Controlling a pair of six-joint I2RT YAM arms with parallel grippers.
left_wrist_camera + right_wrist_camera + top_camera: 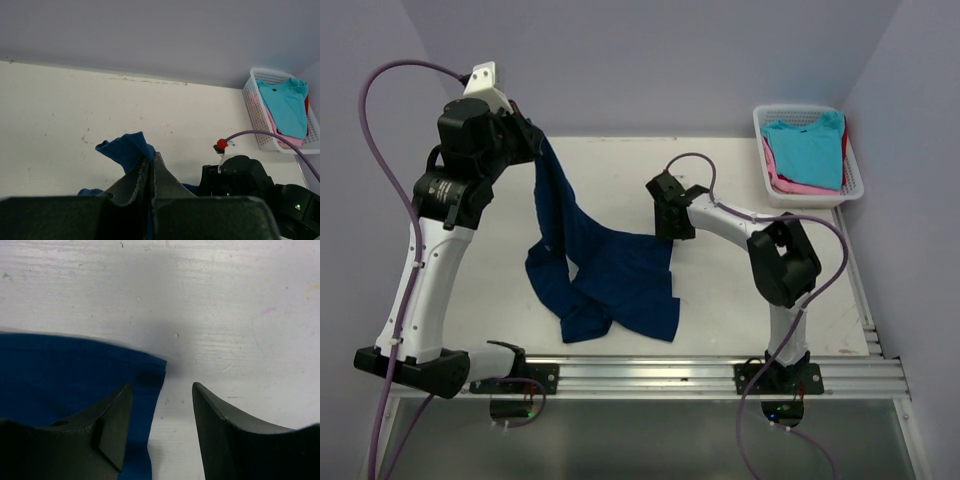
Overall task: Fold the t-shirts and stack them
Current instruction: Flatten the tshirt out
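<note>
"Navy t-shirt: one end was clamped in the left gripper, held high at the back left. The rest draped onto the counter."

"And the right gripper?"

"Jaws apart, straddling the shirt's right corner edge. Bare counter ran right toward the basket, where a turquoise t-shirt lay on a pink t-shirt."

Left arm raised, jaws clamped, right arm low, jaws apart
</note>
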